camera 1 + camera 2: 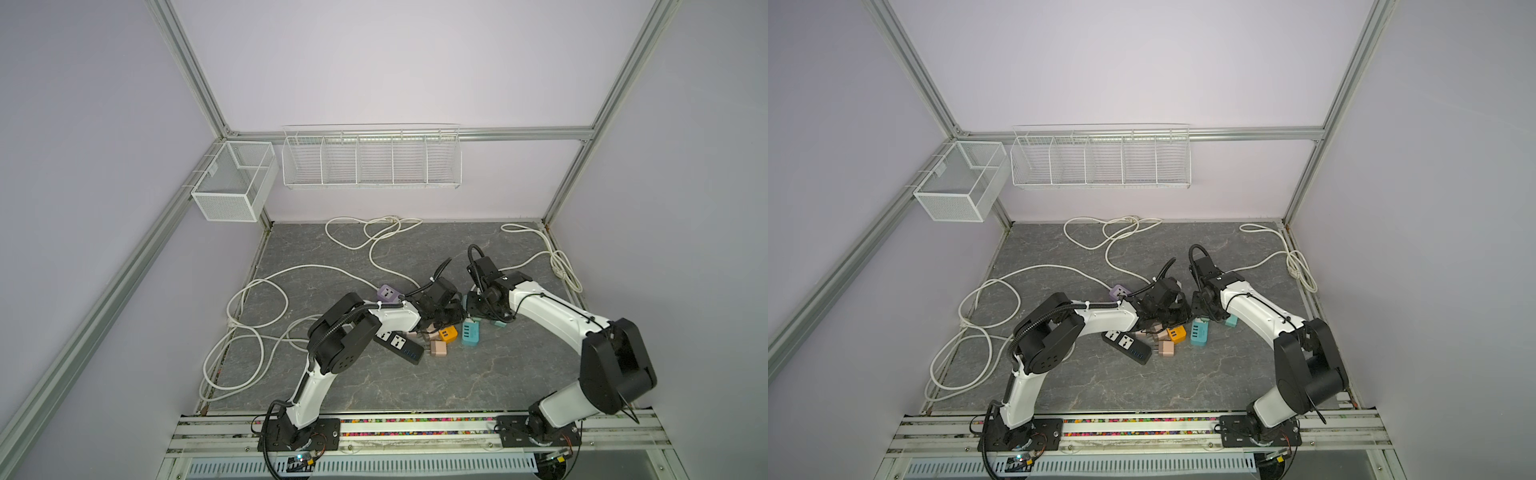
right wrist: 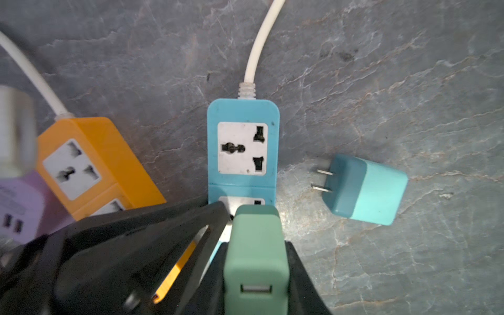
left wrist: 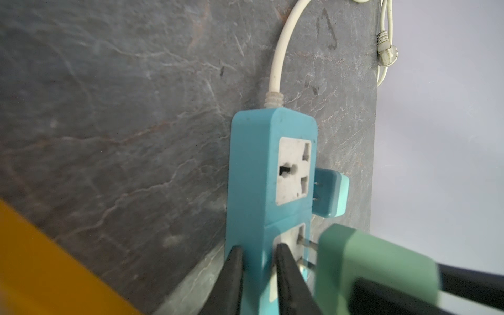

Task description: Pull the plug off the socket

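Note:
The socket is a blue power strip (image 3: pixel 251 163) (image 2: pixel 242 147) with a white cord, lying on the grey slate table; its USB end (image 1: pixel 469 336) (image 1: pixel 1200 334) shows in both top views. A green plug (image 2: pixel 255 245) (image 3: pixel 368 261) sits in its second outlet, with part of its prongs (image 3: pixel 308 244) bared. My right gripper (image 2: pixel 256 272) (image 1: pixel 478 311) is shut on the green plug from both sides. My left gripper (image 3: pixel 259 272) (image 1: pixel 448 313) is shut on the strip's long edge beside that outlet. The strip's first outlet is empty.
A loose teal plug (image 2: pixel 362 188) (image 1: pixel 498 324) lies right of the strip. An orange strip (image 2: pixel 90 161), a purple strip (image 1: pixel 388 293), a black strip (image 1: pixel 399 343) and beige plugs (image 1: pixel 438 348) crowd the left side. White cords (image 1: pixel 257 316) loop across the table. Wire baskets (image 1: pixel 370 160) hang on the back wall.

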{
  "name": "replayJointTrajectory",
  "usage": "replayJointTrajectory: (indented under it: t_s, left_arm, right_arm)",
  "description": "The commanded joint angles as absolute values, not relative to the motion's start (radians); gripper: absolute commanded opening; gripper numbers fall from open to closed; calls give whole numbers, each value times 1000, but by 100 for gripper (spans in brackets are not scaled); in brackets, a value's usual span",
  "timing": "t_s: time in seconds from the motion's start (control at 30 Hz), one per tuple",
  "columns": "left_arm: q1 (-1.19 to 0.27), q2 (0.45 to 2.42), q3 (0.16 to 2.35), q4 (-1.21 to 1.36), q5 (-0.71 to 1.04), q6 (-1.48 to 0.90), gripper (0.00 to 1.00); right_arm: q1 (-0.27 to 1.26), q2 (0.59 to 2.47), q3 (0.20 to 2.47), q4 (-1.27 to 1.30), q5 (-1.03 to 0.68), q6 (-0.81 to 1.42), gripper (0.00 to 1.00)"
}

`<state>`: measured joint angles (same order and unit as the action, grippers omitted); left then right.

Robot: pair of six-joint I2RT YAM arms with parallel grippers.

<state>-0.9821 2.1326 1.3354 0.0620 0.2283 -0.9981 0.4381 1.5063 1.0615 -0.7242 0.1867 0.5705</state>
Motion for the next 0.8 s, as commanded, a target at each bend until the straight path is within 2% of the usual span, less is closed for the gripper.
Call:
replayJointTrajectory:
  t_s: [0.0, 0.4, 0.77]
  left_arm:
    - [-997, 2203, 1313, -204, 193, -974, 23]
    - [-982, 2114, 1462, -227, 183, -899, 27]
    - [-958, 1888, 1345, -252, 77, -839, 34]
  right_arm:
    - [391, 1412, 1051, -732, 166, 544, 7]
    - [246, 1229, 910, -701, -78, 496, 7]
    - [108, 1116, 697, -575, -312, 477, 9]
